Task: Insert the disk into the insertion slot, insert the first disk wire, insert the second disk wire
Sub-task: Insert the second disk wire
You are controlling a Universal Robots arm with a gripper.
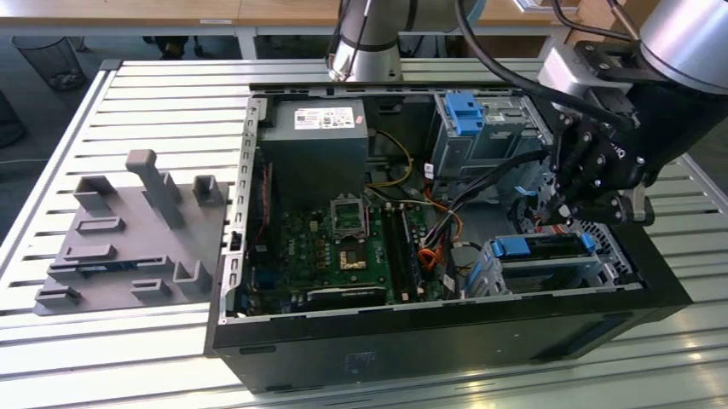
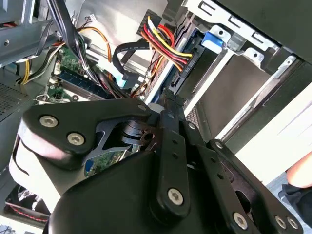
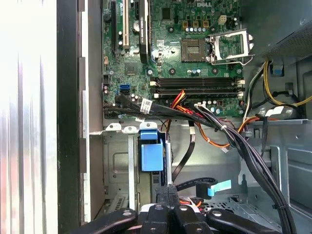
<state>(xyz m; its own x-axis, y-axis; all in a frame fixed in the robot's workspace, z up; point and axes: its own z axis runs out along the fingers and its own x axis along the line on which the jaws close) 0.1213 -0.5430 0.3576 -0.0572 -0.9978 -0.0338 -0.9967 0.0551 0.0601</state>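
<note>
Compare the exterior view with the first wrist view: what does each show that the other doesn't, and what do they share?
Exterior view, not the wrist one: the grey fixture plate on the exterior view's left, the wire bin and the arm's silver column. First wrist view, not the exterior: a black cable with a light-blue tag and white labels on a cable bundle. Both: the motherboard, its open processor socket, and the end effector.

Black cables point(image 1: 492, 174) and orange wires point(image 1: 439, 228) sag across the gap between the taller cage point(image 1: 483, 136) and the insertion slot point(image 1: 492, 274), crowding any approach there. Over the motherboard point(image 1: 341, 247) the case stands open.
</note>
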